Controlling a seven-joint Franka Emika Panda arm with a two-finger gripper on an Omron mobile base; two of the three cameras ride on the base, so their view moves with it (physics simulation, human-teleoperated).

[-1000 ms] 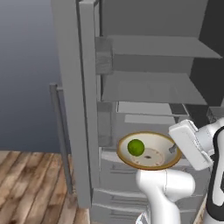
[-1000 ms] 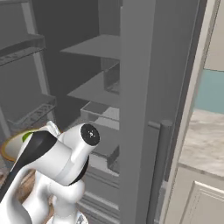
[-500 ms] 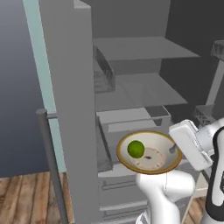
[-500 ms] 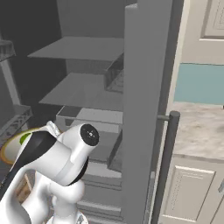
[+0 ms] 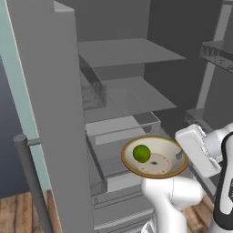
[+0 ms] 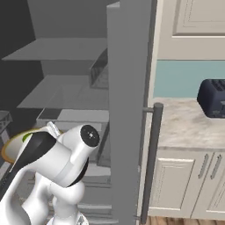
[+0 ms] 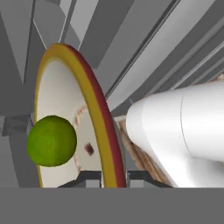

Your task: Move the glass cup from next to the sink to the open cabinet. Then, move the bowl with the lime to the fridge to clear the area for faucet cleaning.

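Note:
My gripper [image 5: 180, 154] is shut on the right rim of the bowl [image 5: 159, 164], a shallow dish with a golden-brown rim and a cream inside. It holds the bowl level in front of the open fridge [image 5: 129, 98], just above the lower drawers. The lime [image 5: 141, 153] rests in the bowl's left half. In the hand view the bowl [image 7: 94, 111] stands edge-on between the dark fingertips [image 7: 87, 177], the gripper [image 7: 111, 177] is clamped on its rim, and the lime [image 7: 51, 141] sits against the cream inside. From the right base view a sliver of the bowl [image 6: 12, 147] shows behind my arm.
The fridge's grey shelves [image 5: 129, 50] and drawers [image 5: 120, 127] lie ahead of the bowl. Its open doors stand on both sides, one [image 5: 50, 113] to the left and one with a bar handle [image 6: 151, 162] to the right. A black toaster [image 6: 213, 97] sits on the marble counter [image 6: 186, 127].
The whole picture has shifted as the base moved, so the fridge interior now lies more squarely ahead. The bowl with the lime stays gripped in the same place relative to the arm.

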